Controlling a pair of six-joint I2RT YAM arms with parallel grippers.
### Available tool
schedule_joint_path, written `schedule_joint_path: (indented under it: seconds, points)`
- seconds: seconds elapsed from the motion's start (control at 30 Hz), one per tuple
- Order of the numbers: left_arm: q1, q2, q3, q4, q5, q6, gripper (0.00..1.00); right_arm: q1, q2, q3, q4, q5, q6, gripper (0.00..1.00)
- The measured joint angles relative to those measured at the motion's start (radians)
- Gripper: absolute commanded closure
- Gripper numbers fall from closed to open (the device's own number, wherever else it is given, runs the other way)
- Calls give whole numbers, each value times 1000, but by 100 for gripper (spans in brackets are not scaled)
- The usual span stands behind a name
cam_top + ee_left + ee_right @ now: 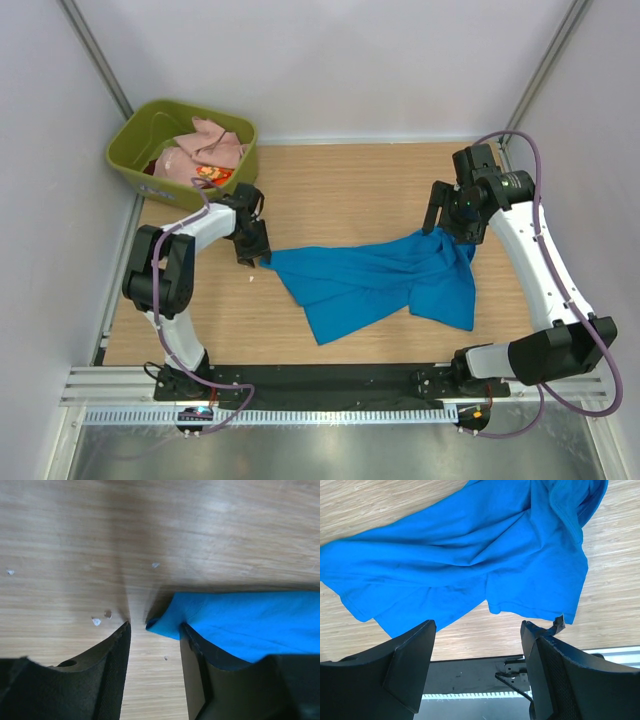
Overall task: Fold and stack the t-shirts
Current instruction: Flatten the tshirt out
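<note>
Left jaws are down at the worktop [350, 185] and standing apart with nothing pinched. The pointed left corner of the blue t-shirt [235, 622] pokes right into the gap, hugging the finger on the shirt's side, so a plain close looks like enough to take it. Right jaws are wide apart and empty, hanging well above the cloth over its right end. In the right wrist view the shirt spreads out beneath them, rumpled and doubled over on itself. The shirt's long axis runs left to right across the worktop with an arm at each end: the left at the tip, the right over the bunched right part. The left is plainly nearer to a hold. The right, I'd say, has to come down before the pair can stretch the cloth flat. Off in the far left corner, the olive-green tub [125, 150] holds the pink t-shirt [200, 150] and, tucked at its near edge, the red-orange patterned t-shirt [212, 176], both waiting and unfolded.
</note>
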Motion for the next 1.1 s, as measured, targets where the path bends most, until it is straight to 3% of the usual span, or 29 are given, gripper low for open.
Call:
schedule_joint_path:
  seconds: [0.23,0.43,0.57,0.8,1.1]
  points:
    - [1,-1,-15,3,11,-39,55,0,0,0,0,-5,-7,24]
    - [1,15,-6,5,16,-59,75,0,0,0,-1,-6,-8,24]
    - [2,24,-2,14,24,-72,100,0,-2,0,-6,-6,-11,24]
    - [47,-7,-30,24,-12,-82,100,0,-14,-69,-8,-10,-9,25]
    - [320,-267,-119,-79,-193,-47,100,12,13,-220,23,-117,20,41]
